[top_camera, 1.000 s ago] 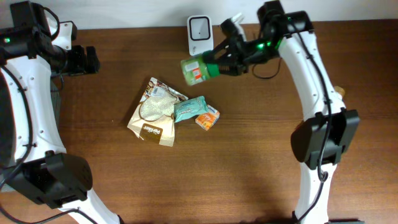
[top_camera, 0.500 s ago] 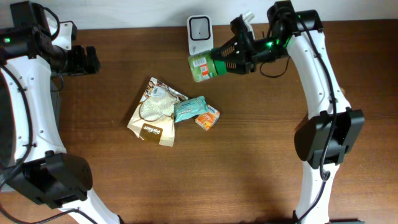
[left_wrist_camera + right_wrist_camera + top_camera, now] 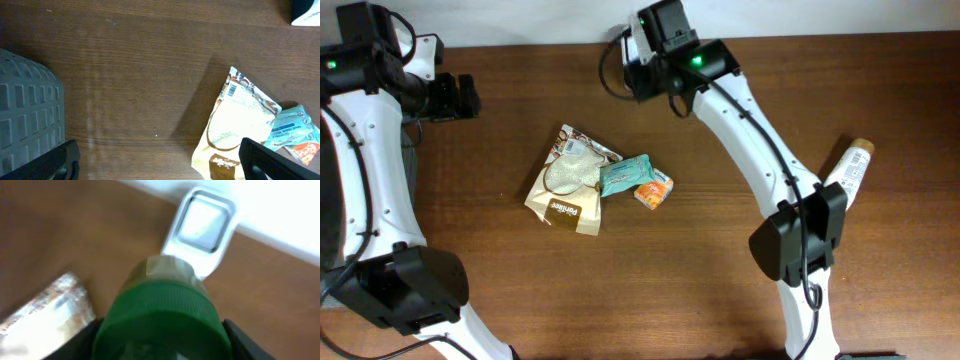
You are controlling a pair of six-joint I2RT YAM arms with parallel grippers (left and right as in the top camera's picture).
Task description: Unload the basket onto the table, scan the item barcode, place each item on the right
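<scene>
In the right wrist view my right gripper (image 3: pixel 162 341) is shut on a jar with a green lid (image 3: pixel 162 322), a black finger on each side of the lid. The jar's far end points at the white barcode scanner (image 3: pixel 204 227) just beyond it. From overhead, the right wrist (image 3: pixel 665 40) covers the jar and most of the scanner at the table's back edge. My left gripper (image 3: pixel 455 97) hangs open and empty at the far left, and its fingers (image 3: pixel 272 161) frame bare wood.
A beige pouch (image 3: pixel 565 185), a teal packet (image 3: pixel 623 175) and a small orange box (image 3: pixel 654 190) lie together mid-table. A bottle with a tan cap (image 3: pixel 850 170) lies at the right. A grey slatted basket (image 3: pixel 27 115) sits at the left.
My right arm has moved toward the table's back edge with the jar, from just in front of the scanner to over it. The bottle at the right is now uncovered. The left arm has not moved.
</scene>
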